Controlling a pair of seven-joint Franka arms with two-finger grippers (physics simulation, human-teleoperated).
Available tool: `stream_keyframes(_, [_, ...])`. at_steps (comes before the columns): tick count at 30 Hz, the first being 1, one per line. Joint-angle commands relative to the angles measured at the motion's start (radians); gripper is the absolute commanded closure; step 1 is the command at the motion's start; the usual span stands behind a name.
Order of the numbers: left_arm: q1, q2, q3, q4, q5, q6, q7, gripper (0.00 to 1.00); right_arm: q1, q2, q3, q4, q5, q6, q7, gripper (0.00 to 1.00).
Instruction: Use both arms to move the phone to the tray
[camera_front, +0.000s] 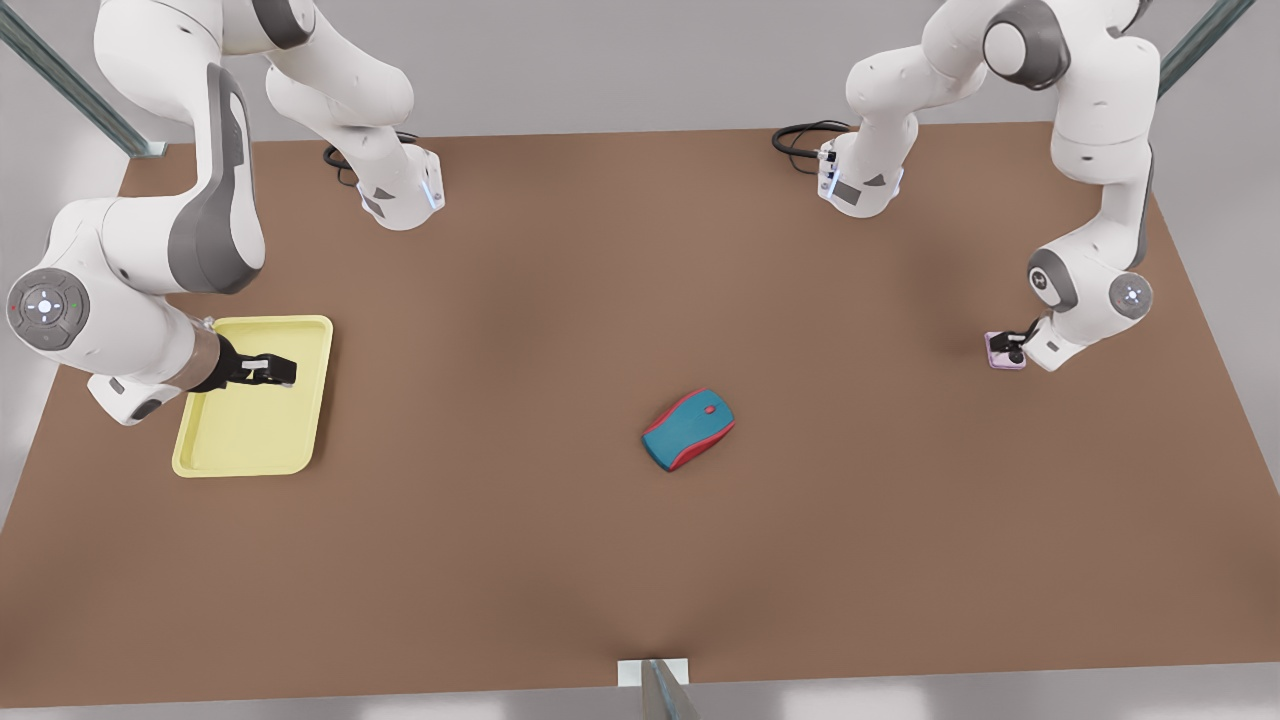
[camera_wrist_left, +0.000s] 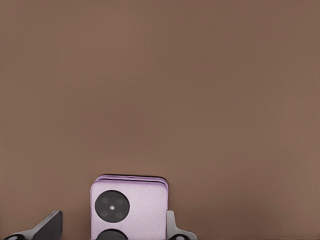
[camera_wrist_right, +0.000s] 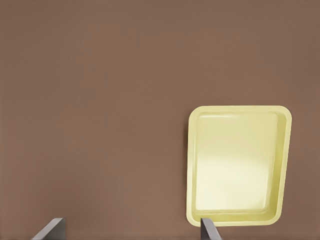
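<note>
Left tool (camera_front: 1015, 350) sat spread wide around the phone (camera_wrist_left: 129, 207), which lay flat on the table far from the tray (camera_wrist_right: 282, 165). Best to center, then close squarely. Right tool (camera_front: 283, 371) waited wide over the tray.

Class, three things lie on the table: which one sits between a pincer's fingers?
The pale lilac phone, flanked by the left pincer; mouse and tray aren't.

Left claw (camera_front: 1012, 347) low, fingers spread apart; right claw (camera_front: 283, 371) raised, likewise spread, arm waiting.
</note>
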Motion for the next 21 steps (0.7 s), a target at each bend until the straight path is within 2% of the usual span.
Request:
stream_keyframes(1, [0.001,0.004,0.000,-0.001,0.001,0.039,0.266,0.00,0.000,0.000,0.000,0.000,0.001,0.000,0.001,0.00])
stream_keyframes(5, [0.001,0.002,-0.001,-0.029,-0.119,0.022,0.242,0.00,0.000,0.000,0.000,0.002,0.001,-0.013,0.003,0.00])
stream_keyframes(19, [0.001,0.031,-0.001,-0.026,-0.111,0.039,0.134,0.00,0.000,0.000,0.000,0.002,-0.001,-0.013,0.003,0.00])
stream_keyframes(20, [0.001,0.031,-0.001,-0.026,-0.113,0.039,0.134,0.02,0.000,0.000,0.000,0.002,-0.001,-0.013,0.003,0.00])
stream_keyframes(21, [0.000,0.031,-0.001,-0.024,-0.113,0.039,0.133,0.23,0.000,0.000,0.000,0.000,-0.001,-0.013,0.001,0.00])
